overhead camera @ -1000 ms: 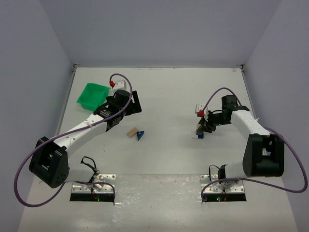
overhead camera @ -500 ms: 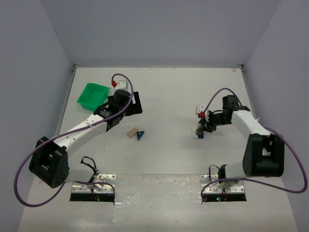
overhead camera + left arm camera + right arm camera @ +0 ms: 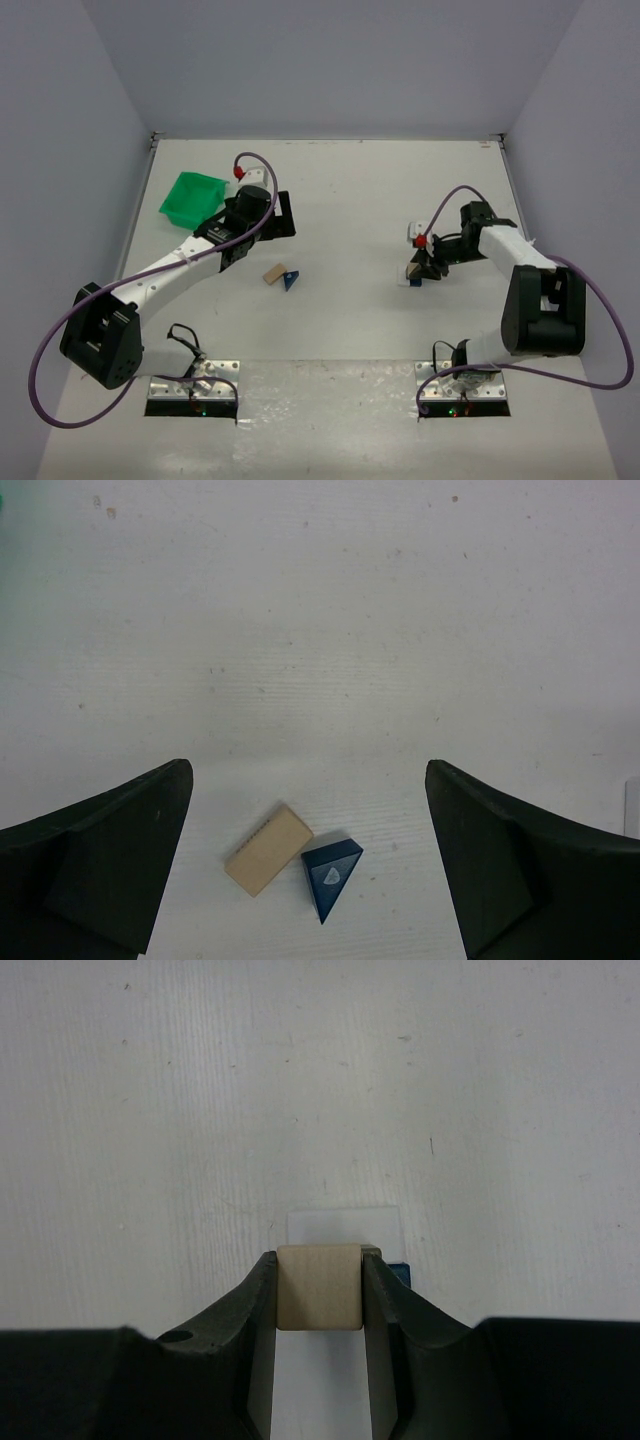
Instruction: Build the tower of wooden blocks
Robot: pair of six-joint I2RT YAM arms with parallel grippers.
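On the surface (image 3: pixel 350 190), the bin (image 3: pixel 190 197) sits at 10 o'clock. The left end effector (image 3: pixel 308 780) gapes wide above a tan block (image 3: pixel 268 848) and the wedge (image 3: pixel 331 870) just beside it, likely the next picks. At 3 o'clock the right end effector (image 3: pixel 320 1256) pinches a tan cube (image 3: pixel 318 1287) over a blue block (image 3: pixel 401 1273), apparently to stack.

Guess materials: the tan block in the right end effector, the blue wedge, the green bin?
Held tan block: looks like bare wood, matte, faint grain. Blue wedge: probably painted wood, a pale worn spot on one face. Green bin: likely plastic, uniform bright colour; too small to be sure.
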